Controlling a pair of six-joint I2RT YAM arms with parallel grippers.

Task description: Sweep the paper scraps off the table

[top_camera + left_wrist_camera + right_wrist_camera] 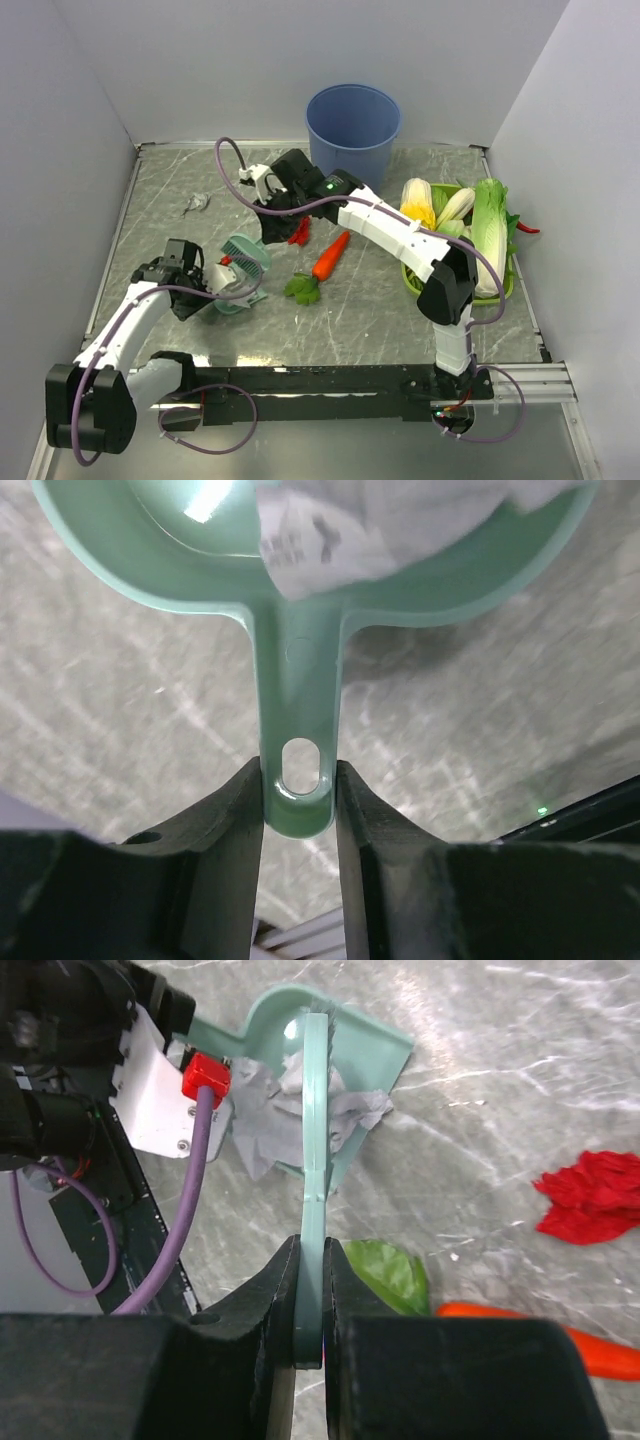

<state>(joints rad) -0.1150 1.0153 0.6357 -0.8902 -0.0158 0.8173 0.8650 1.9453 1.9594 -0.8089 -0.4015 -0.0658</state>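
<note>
My left gripper (pixel 203 284) (pixel 298 780) is shut on the handle of the teal dustpan (pixel 232 298) (pixel 300 660), which lies low on the table (pixel 380 320). White and grey paper scraps (pixel 330 540) (pixel 260 1110) lie in the pan. My right gripper (pixel 268 228) (pixel 312 1250) is shut on the thin handle of the teal brush (pixel 247 255) (pixel 315 1110), whose head is over the dustpan (pixel 375 1045). A red scrap (pixel 299 232) (pixel 590 1195) lies on the table right of the brush. A grey scrap (pixel 195 204) lies alone at the far left.
An orange carrot (pixel 330 257) (pixel 540 1335) with green leaves (pixel 303 289) (pixel 395 1275) lies just right of the brush. A blue bucket (pixel 353 118) stands at the back. A green tray (pixel 510 285) of vegetables sits at the right, by my right arm.
</note>
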